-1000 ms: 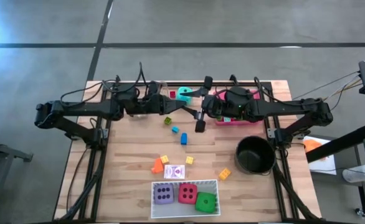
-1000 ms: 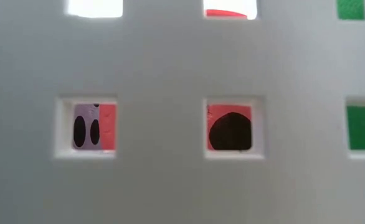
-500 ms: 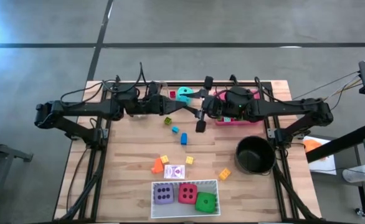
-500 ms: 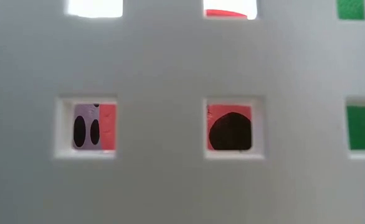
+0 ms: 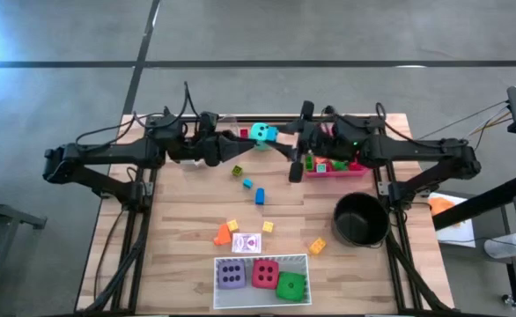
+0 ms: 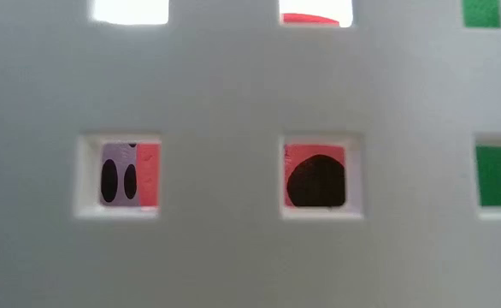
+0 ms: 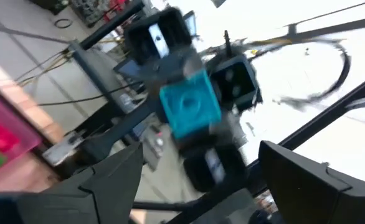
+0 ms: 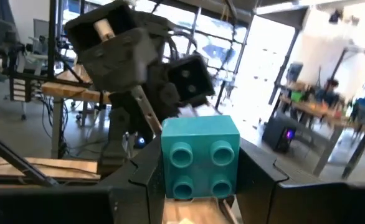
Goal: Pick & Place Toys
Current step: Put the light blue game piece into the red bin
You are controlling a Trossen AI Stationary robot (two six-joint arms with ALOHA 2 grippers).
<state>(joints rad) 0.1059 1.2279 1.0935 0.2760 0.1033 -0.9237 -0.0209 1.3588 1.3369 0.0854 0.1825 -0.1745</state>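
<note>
- Two grippers meet above the far middle of the table in the high view: the left gripper point(image 5: 243, 139) and the right gripper point(image 5: 280, 136) face each other with the teal block point(image 5: 261, 134) between them. A second ago the right gripper sat lower, with its arm across the pink tray point(image 5: 335, 165); now it is up by the teal block, and the tray's blocks show uncovered.
- Nearer, the white tray point(image 5: 261, 261) holds the purple die point(image 5: 232, 274), the red die point(image 5: 265, 274) and the green die point(image 5: 291, 285), unmoved. Small blocks and a playing card point(image 5: 253, 243) lie scattered on the table point(image 5: 179, 229), with the black pot point(image 5: 360, 219) to the right, all as before.
- The low view is unchanged: a white perforated wall point(image 6: 233, 222) fills it, with purple, red and green showing through its holes.
- The left wrist view shows its own fingers point(image 7: 111, 177) spread wide, clear of the teal block point(image 7: 190, 104), which sits against the other arm's gripper beyond; a second ago they were closer together.
- The right wrist view shows the teal block point(image 8: 200, 155) pinched between the right fingers point(image 8: 257, 174), studs facing the camera.
</note>
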